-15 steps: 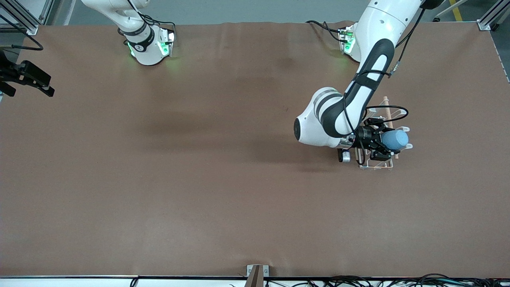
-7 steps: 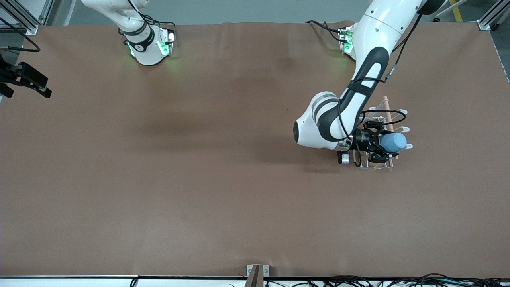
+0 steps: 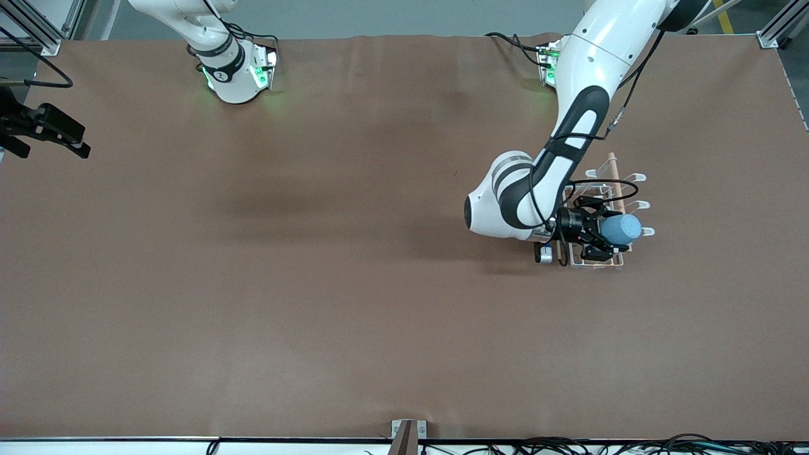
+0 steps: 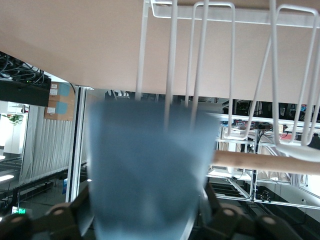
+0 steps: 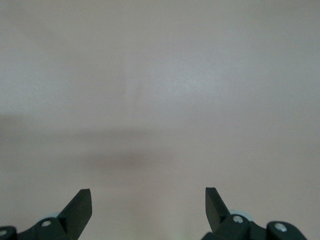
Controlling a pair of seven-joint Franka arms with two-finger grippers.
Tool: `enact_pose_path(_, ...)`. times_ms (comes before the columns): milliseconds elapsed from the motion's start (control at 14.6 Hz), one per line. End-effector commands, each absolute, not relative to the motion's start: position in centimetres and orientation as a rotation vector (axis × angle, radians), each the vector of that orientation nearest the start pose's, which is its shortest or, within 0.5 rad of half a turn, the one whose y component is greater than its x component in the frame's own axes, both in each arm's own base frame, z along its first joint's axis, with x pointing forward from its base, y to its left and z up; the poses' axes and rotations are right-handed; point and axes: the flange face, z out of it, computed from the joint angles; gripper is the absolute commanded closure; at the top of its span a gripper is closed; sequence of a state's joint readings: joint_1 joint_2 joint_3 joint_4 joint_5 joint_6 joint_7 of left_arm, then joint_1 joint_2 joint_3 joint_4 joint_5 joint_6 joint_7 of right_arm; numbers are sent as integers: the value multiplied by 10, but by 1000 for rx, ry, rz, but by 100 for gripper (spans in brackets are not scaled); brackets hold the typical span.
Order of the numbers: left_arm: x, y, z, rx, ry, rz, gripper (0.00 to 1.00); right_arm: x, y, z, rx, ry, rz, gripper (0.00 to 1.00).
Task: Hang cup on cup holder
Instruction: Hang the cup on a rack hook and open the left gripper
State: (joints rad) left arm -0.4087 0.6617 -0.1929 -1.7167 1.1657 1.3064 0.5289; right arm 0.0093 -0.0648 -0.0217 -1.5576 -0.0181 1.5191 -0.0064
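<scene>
The light-blue cup [image 3: 622, 229] lies tilted on its side over the white wire cup holder [image 3: 597, 262], beside the wooden rod [image 3: 614, 174] and near the peg closest to the front camera. My left gripper [image 3: 605, 230] is closed, its fingers gripping the cup's sides. In the left wrist view the cup [image 4: 150, 170] fills the space between the fingers [image 4: 75, 215], and a wire peg [image 4: 170, 60] reaches its rim. My right gripper [image 3: 63, 136] waits at the right arm's end of the table, open and empty [image 5: 148, 200].
The brown table [image 3: 316, 284] carries only the rack, toward the left arm's end. Both arm bases [image 3: 237, 76] stand along its farthest edge. A small bracket [image 3: 407, 433] sits at the edge nearest the front camera.
The left gripper has kept its grip on the cup. The hand and cup sank slightly onto the rack. The right gripper has barely shifted.
</scene>
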Motion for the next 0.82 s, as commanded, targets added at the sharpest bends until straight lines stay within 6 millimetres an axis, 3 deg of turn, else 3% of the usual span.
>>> enact_pose_path(0, 556, -231, 236, -1349, 1275, 952, 0, 528, -7, 659, -3155, 16, -36, 0)
enact_pose_path(205, 560, -243, 255, -1436, 1264, 915, 0, 528, -7, 658, -3155, 16, -29, 0)
enact_pose_path(479, 587, -261, 328, -1779, 1256, 815, 0, 528, -7, 658, -3155, 16, -27, 0)
enact_pose_path(616, 591, -278, 364, -1953, 1229, 724, 0, 528, -6, 658, -3155, 14, -29, 0)
enact_pose_path(753, 593, -287, 387, -2121, 1140, 639, 0, 528, -6, 658, -3155, 14, -27, 0)
